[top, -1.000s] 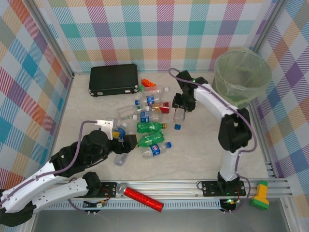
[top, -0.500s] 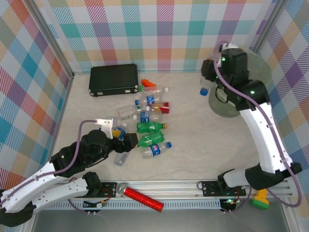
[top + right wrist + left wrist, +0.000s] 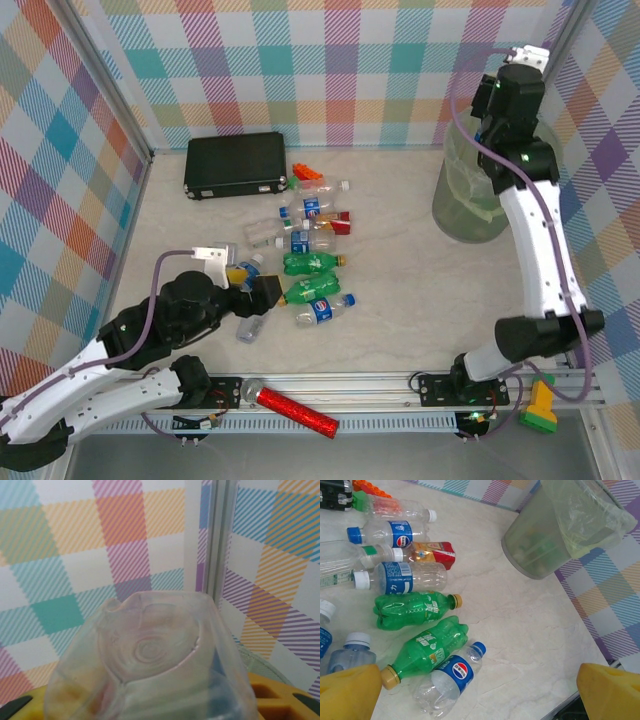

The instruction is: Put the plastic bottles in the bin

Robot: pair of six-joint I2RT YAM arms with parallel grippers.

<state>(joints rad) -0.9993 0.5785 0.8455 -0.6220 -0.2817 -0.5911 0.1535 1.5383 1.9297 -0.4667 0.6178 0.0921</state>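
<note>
- Top view – plastic bottles lie in a loose pile mid-surface, all on their sides, well apart from the bin.
- Bin stands upright at the far right corner, pale green liner over its rim.
- Right arm reaches up tall, its end over the bin.
- Left claw is held well above the table at the near left edge of the pile, spread wide, nothing between the tips.
- Black case lies flat at the far left; orange bricks just beside it; red glittery cylinder on the front rail.
- Left wrist view – yellow fingertips far apart at the bottom corners, holding nothing.
- Two green bottles side by side, a blue-label bottle just near them, more clear ones beyond.
- Bin at upper right, apart from every bottle on the surface.
- Right wrist view – right claw pinches a clear bottle, base toward the camera, yellow fingers either side.
- Checked wall behind it.
</note>
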